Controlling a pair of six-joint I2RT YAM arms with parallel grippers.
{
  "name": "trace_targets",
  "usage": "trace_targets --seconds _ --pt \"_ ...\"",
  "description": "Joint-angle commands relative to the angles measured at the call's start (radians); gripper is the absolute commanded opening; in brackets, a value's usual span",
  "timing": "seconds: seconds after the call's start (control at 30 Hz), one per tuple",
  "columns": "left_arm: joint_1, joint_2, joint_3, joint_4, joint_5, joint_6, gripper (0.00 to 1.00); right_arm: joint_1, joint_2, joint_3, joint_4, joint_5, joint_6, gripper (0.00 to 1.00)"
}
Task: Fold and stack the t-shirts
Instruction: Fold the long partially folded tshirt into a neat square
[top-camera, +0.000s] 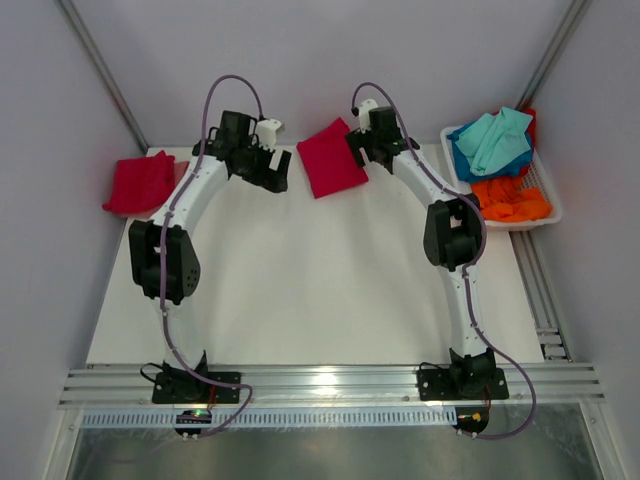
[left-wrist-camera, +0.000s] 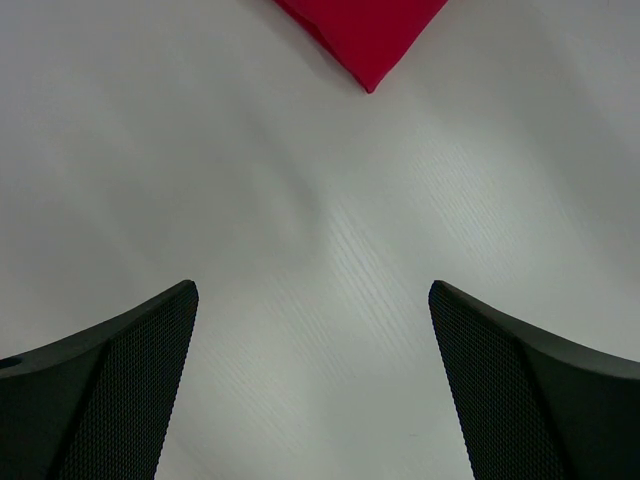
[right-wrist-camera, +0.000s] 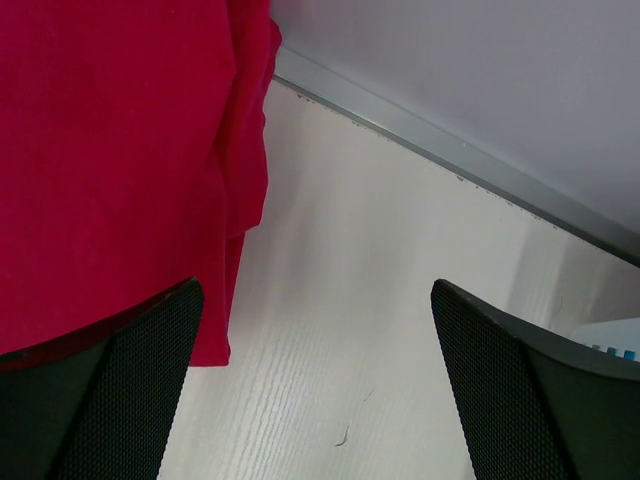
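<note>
Since both pairs of jaws stand wide apart with nothing between them, you hold no cloth at this moment. Your left gripper (left-wrist-camera: 313, 290) hangs over bare table (top-camera: 320, 280), just short of one corner of the crimson shirt (top-camera: 333, 158), which lies at the middle of the far edge. Your right gripper (right-wrist-camera: 315, 285) sits at that shirt's right side. One finger (right-wrist-camera: 100, 390) overlaps the cloth in the wrist view and the other is over bare table near the rail (right-wrist-camera: 440, 140), so nothing is clamped.

The crimson shirt lies as a compact, roughly square packet, turned a little against the table's edges. That reads as a fold already made and set down.

A red shirt (top-camera: 140, 183) lies at the far left corner, well apart from the packet, and it looks like the base of the stack. If so, the packet belongs on top of it, and your left arm is the nearer one for that carry.

Take it through all its layers. Pinched by a single edge, soft cloth like this would likely fall open.

At the far right corner the basket (top-camera: 553, 200) holds a teal shirt (top-camera: 497, 140) and an orange shirt (top-camera: 510, 198), heaped loose with others. These seem to be waiting their turn, within easy reach of your right arm.
</note>
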Motion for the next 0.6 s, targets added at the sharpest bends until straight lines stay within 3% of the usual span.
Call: trace_targets --seconds 0.0,0.23,0.57 --pt "0.004 -0.021 0.005 0.031 0.035 -0.012 0.99 0.005 -0.015 0.007 0.067 -0.004 -0.008 0.99" --pt "0.004 0.008 -0.014 0.058 0.053 -0.037 0.99 0.007 -0.007 0.011 0.101 -0.029 0.014 0.99" --pt "0.004 0.045 -0.061 0.085 0.107 -0.05 0.99 0.047 0.014 0.036 0.075 -0.184 0.002 0.99"
